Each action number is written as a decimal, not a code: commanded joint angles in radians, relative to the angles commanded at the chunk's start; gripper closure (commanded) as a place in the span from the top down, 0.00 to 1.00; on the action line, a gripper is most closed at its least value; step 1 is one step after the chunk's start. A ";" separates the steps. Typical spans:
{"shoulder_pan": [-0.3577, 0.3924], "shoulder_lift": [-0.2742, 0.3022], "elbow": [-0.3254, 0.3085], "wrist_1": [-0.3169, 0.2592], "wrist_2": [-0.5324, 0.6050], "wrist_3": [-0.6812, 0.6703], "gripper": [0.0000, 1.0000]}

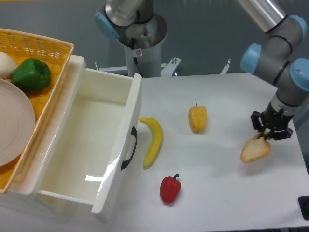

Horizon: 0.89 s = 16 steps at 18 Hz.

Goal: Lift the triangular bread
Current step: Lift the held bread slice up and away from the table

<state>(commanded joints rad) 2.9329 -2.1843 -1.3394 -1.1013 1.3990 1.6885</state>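
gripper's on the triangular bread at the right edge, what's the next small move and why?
Probably a short carry to the right. The gripper sits at the upper tip of the triangular bread, and its fingers appear closed on that corner, though the grip is small. The bread looks already lifted off the table. The hold on so little crust already carries it.

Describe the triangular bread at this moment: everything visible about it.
The triangular bread is a tan wedge with rounded corners, a pale beige face and a golden-brown crust edge. It hangs tilted near the table's right edge, right of the yellow pepper. The gripper meets its upper corner; the bread is lifted off the table.
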 joint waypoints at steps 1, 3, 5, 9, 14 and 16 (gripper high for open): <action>0.000 -0.005 0.020 -0.008 0.000 0.022 0.00; 0.000 -0.008 0.057 -0.026 -0.002 0.026 0.00; 0.000 -0.009 0.094 -0.073 0.005 0.026 0.00; -0.002 -0.011 0.155 -0.133 0.008 0.028 0.00; -0.018 -0.035 0.249 -0.261 0.109 0.028 0.00; -0.023 -0.038 0.264 -0.273 0.136 0.028 0.00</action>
<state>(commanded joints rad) 2.9100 -2.2227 -1.0754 -1.3744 1.5354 1.7165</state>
